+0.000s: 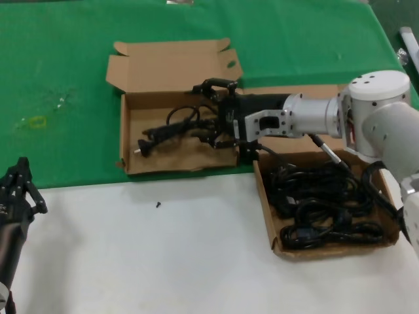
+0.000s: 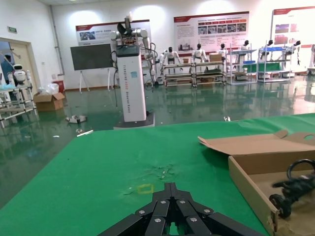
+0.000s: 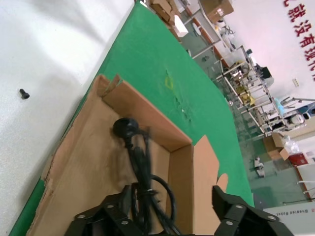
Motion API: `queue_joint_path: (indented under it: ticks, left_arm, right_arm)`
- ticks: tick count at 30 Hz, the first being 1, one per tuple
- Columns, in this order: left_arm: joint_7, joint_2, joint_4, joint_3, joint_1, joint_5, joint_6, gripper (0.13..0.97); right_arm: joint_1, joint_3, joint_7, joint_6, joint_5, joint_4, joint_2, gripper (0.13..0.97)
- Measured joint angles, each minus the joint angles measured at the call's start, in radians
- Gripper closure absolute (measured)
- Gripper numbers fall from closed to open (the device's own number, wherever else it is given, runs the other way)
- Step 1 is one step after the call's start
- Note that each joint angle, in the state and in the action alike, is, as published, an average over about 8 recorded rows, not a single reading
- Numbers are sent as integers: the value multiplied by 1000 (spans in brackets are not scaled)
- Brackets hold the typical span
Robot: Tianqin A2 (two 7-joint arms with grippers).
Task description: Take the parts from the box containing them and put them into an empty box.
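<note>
Now one cable (image 1: 171, 128) lies in the left box (image 1: 131, 162), several fill the right box (image 1: 264, 204).

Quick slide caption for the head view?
Right gripper open over a cable in the left box; right box full.

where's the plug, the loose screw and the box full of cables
plug (image 1: 142, 150), head view, on its round black head in the left box
screw (image 1: 158, 205), head view, on its dark body on the white surface
full box (image 1: 264, 199), head view, on its bare left wall

Large red Chinese characters on the far white wall (image 3: 300, 29), only partly legible.
</note>
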Motion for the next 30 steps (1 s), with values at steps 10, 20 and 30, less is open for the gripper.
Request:
queue_joint_path:
  ticks: [10, 20, 30]
  left_arm:
    - [0, 0, 0, 0, 0, 0, 0, 955]
    - [0, 0, 0, 0, 0, 0, 0, 947]
    - [0, 0, 0, 0, 0, 0, 0, 918]
  right_arm:
    - [-121, -43, 196, -33, -31, 312, 79, 430]
    - [-187, -62, 281, -38, -39, 484, 131, 244]
    - [-253, -44, 347, 18, -26, 548, 134, 144]
